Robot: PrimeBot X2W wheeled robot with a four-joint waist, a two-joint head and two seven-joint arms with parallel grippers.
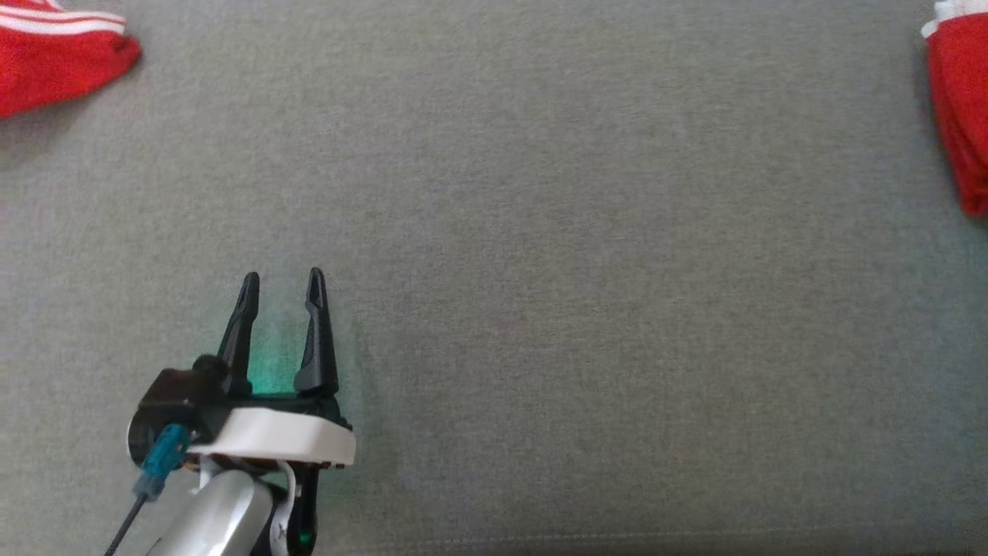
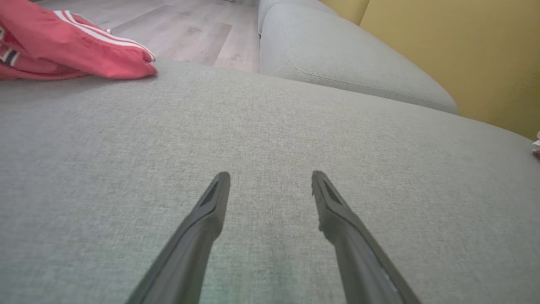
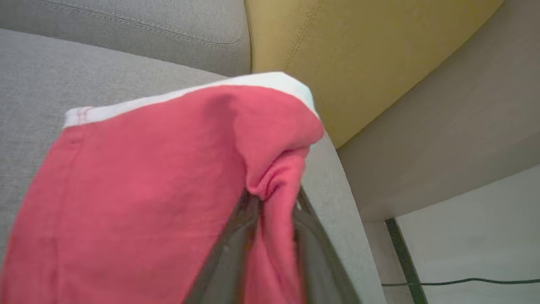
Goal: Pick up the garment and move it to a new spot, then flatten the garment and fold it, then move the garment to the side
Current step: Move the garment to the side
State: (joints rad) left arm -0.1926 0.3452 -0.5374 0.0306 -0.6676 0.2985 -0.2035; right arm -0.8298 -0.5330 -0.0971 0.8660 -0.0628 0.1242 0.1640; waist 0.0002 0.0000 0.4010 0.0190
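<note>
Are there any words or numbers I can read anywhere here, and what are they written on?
No text here can be read.
On the striped red garment: white stripes and part of a black-and-white print, cut off by the picture's edge.
On the red garment with a white edge: no print shows.
On the left arm: a small red mark, too blurred to read.

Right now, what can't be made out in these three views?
- Head view: striped garment cut off by the top-left corner; white-hemmed garment by the right edge.
- Right wrist view: blur and draped cloth hide whether the jaws of the right gripper hold it.
</note>
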